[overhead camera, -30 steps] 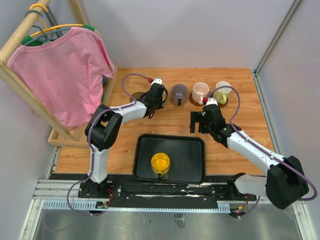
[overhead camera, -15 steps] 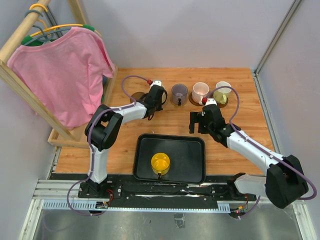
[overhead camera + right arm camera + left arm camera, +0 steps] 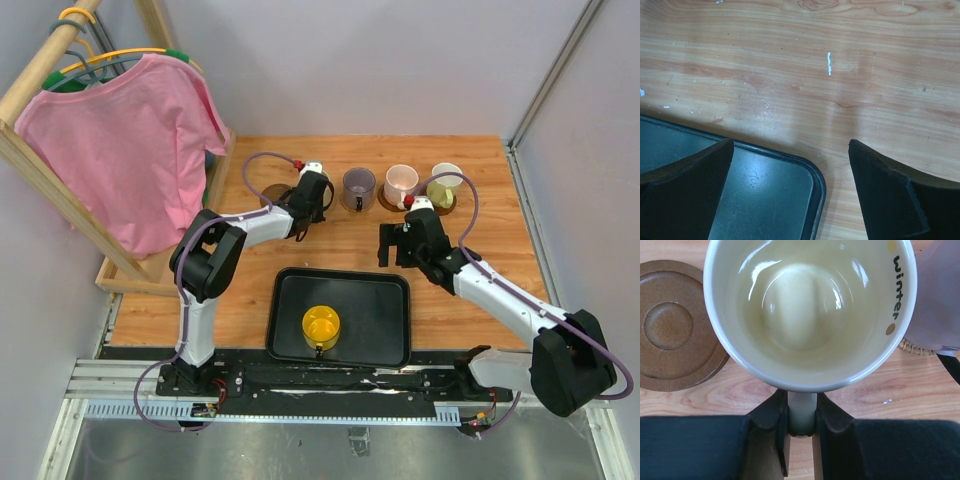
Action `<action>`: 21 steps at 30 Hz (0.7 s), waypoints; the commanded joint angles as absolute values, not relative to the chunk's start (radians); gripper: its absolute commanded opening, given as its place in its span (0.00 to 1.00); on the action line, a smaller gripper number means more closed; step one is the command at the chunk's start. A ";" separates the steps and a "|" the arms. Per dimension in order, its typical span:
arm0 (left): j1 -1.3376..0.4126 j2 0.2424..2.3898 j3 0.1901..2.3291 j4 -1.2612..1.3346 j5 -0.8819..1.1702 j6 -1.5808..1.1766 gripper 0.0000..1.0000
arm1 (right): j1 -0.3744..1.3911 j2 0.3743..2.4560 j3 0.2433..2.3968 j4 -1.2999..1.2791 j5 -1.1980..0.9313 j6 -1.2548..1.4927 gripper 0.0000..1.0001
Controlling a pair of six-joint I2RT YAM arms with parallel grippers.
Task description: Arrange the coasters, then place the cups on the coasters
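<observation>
Shifted only slightly since a second ago: left pincer [image 3: 801, 415] a touch nearer the bases, right pincer [image 3: 790, 145] unmoved.

Left pincer: narrowly parted, clamps the handle of the cream-beige glazed ceramic mug [image 3: 810, 315] lettered "winter". Mug upright, directly ahead of the fingertips; lifted or standing, cannot tell.

Dark brown ringed round coaster [image 3: 675, 335]: bare, just left of the held mug.

Translucent grey-purple mug [image 3: 940, 300]: just right of the held mug, over a woven tan coaster [image 3: 912, 346].

Pale pink mug [image 3: 401, 182], pale yellow-green mug [image 3: 446, 180]: beyond the right pincer.

Right pincer: spread wide, holds nothing, hangs over a corner of the black rectangular plastic tray [image 3: 765, 190].

Yellow mug [image 3: 321, 325]: in the tray, nearward and left of the right pincer.
</observation>
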State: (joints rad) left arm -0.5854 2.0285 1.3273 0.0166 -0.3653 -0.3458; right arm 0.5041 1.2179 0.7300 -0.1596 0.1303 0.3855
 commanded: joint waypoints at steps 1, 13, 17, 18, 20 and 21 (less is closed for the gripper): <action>-0.583 2.018 1.322 0.085 -0.380 -0.356 0.07 | 0.491 1.220 0.750 -0.146 0.116 0.394 0.99; -0.583 1.976 1.302 0.063 -0.380 -0.338 0.59 | 0.491 1.221 0.748 -0.140 0.108 0.401 0.99; -0.585 1.942 1.279 0.060 -0.380 -0.339 0.62 | 0.491 1.218 0.748 -0.140 0.106 0.402 0.99; -0.585 1.926 1.272 0.059 -0.380 -0.339 0.63 | 0.491 1.215 0.748 -0.140 0.106 0.403 0.99; -0.584 1.896 1.253 0.052 -0.381 -0.336 0.66 | 0.491 1.215 0.749 -0.143 0.106 0.404 0.99; -0.584 1.878 1.240 0.050 -0.383 -0.334 0.68 | 0.491 1.212 0.749 -0.143 0.107 0.404 0.99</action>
State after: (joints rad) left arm -0.5854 1.9755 1.2713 0.0410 -0.3653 -0.3439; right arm 0.5041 1.2179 0.7300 -0.1543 0.1120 0.3931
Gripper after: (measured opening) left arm 0.655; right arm 0.992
